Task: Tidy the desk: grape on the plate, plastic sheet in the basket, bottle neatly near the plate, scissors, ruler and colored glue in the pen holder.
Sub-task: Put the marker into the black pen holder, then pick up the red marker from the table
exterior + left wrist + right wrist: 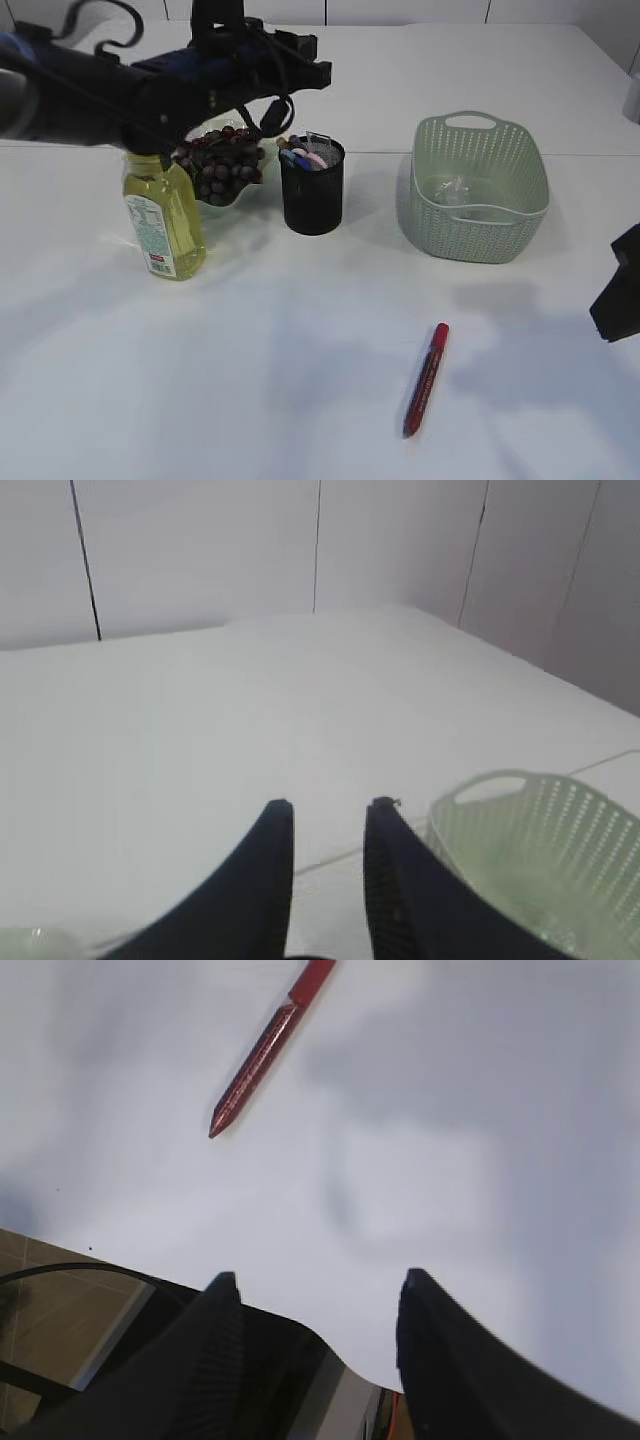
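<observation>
The left gripper point(328, 810) is seen in its wrist view with jaws slightly parted and nothing between them, raised over the table point(250, 400) at the upper left of the exterior view. The right gripper point(315, 1280) is spread wide and empty at the right edge. The glue point(426, 378) lies alone at lower centre. The bottle point(165, 222) stands at left, just in front of the grapes point(220, 165) on the plate point(225, 196). The holder point(312, 187), with items inside, stands beside them. A sheet point(455, 190) is seen in the basket point(480, 185) at right.
</observation>
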